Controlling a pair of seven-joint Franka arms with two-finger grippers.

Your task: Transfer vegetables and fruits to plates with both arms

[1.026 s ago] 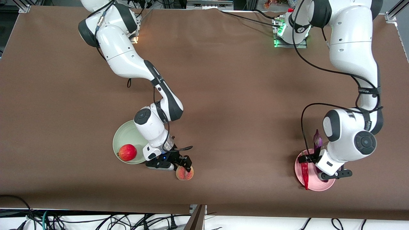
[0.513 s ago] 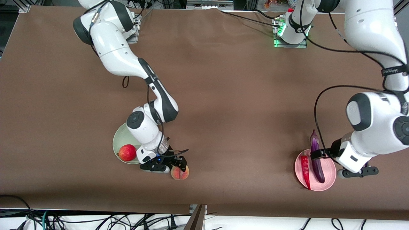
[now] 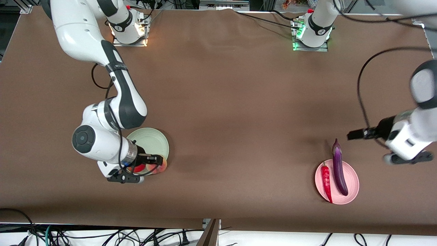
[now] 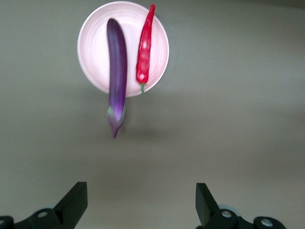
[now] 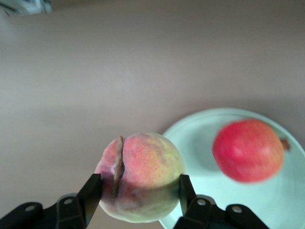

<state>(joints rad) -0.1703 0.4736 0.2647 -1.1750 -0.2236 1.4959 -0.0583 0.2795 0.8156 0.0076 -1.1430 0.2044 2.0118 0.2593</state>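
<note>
My right gripper (image 3: 155,160) is shut on the yellowish-pink peach (image 3: 161,166) and holds it in the air over the rim of the mint green plate (image 3: 152,138). The right wrist view shows the peach (image 5: 143,174) between the fingers (image 5: 90,191), with the red pomegranate (image 5: 248,150) lying on the green plate (image 5: 286,200). In the front view the pomegranate (image 3: 138,168) is mostly hidden by the wrist. The purple eggplant (image 3: 338,171) and red chili (image 3: 326,180) lie side by side on the pink plate (image 3: 353,181). The eggplant's cap end overhangs the rim. My left gripper (image 3: 351,135) is open and empty, raised over the table beside the pink plate.
Brown cloth covers the table (image 3: 239,102). The arm bases (image 3: 310,32) stand along the edge farthest from the front camera. The left wrist view shows the pink plate (image 4: 93,52) with the eggplant (image 4: 117,67) and chili (image 4: 144,52) below the open gripper (image 4: 138,205).
The right gripper lifted the peach off the table and carried it to the green plate's rim. The left gripper rose and drew away from the pink plate toward the left arm's end.
</note>
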